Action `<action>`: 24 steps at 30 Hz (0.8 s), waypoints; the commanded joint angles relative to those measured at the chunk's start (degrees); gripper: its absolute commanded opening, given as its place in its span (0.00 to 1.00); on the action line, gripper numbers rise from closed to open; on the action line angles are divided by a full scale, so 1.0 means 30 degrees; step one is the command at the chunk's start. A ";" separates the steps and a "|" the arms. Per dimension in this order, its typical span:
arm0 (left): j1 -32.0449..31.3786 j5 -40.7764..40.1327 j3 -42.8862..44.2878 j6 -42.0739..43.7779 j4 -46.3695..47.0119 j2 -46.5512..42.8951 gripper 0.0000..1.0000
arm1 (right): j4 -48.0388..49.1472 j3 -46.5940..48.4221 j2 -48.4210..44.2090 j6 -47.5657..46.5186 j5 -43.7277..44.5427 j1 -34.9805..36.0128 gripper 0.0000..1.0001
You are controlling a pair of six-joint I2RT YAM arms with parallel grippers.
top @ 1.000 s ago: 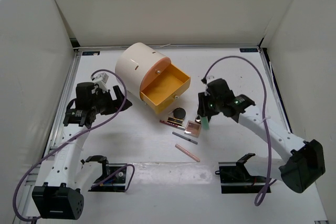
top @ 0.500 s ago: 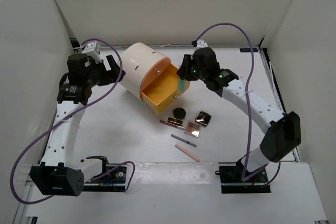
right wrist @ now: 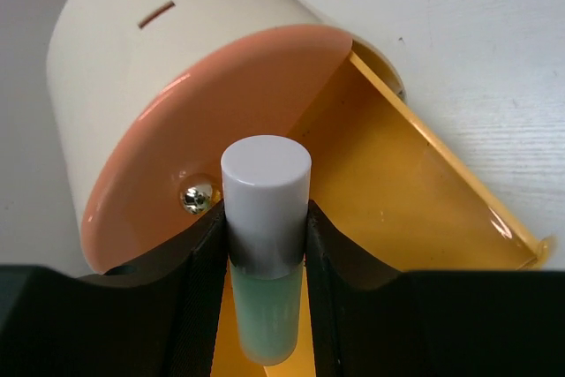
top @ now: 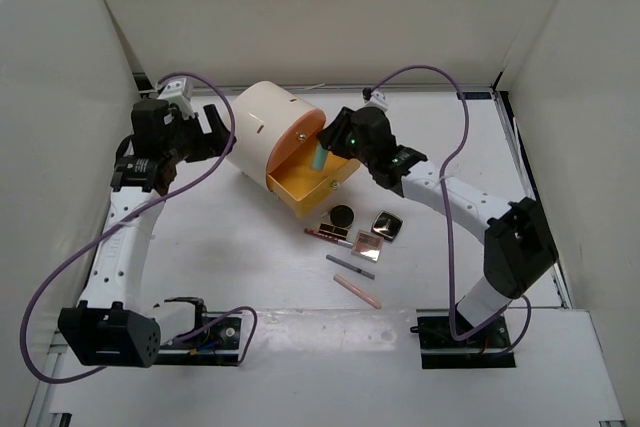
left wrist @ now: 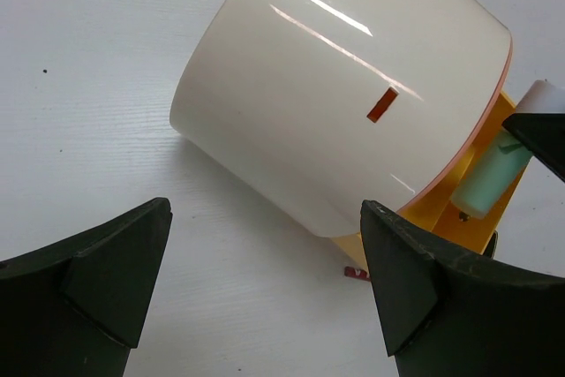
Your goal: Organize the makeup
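My right gripper (top: 324,151) is shut on the mint tube (top: 318,157) with a white cap (right wrist: 265,184), held above the open orange drawer (top: 296,173) of the cream cylinder (top: 262,125). The tube hangs between the two black fingers (right wrist: 201,253), its mint body pointing down into the drawer (right wrist: 406,200). My left gripper (top: 214,135) stands open at the cylinder's left side (left wrist: 335,103), touching nothing. On the table in front of the drawer lie a black round compact (top: 343,215), a square rose-gold compact, a square black compact with a shiny face, a dark red pencil (top: 326,235), a grey pencil (top: 352,265) and a pink pencil (top: 357,291).
The cylinder's orange front (right wrist: 203,121) has a small metal knob (right wrist: 196,196). White walls enclose the table on three sides. Two black stands (top: 200,322) (top: 455,327) sit at the near edge by the arm bases.
My right arm has carried the mint tube from beside the compacts up and left to above the open drawer. My left arm rose to the cylinder's left side, then held still.
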 commanded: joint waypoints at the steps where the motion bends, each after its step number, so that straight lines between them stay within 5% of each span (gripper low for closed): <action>1: 0.0021 -0.0251 0.0056 0.0432 -0.0211 -0.1020 0.98 | 0.1557 -0.0045 0.0231 0.1167 0.0838 0.0577 0.22; 14: -0.0358 0.0897 0.0552 0.1050 0.0492 -0.0144 0.98 | -0.0936 0.1360 0.0525 -0.0298 0.0490 0.0815 0.81; 15: -0.0505 0.1152 0.1104 0.1106 0.0550 0.0091 0.98 | -0.0964 0.1419 0.0466 -0.0472 0.0371 0.0756 0.99; 18: -0.0941 0.2209 0.2770 0.1106 0.0551 0.1204 0.98 | -0.1375 0.1653 -0.0001 -0.1233 0.0953 0.0638 0.99; 24: -0.4630 -0.1886 0.9099 0.1985 -0.1263 0.4770 0.98 | -0.3655 0.3295 -0.2285 -0.3815 0.3883 -0.0584 0.99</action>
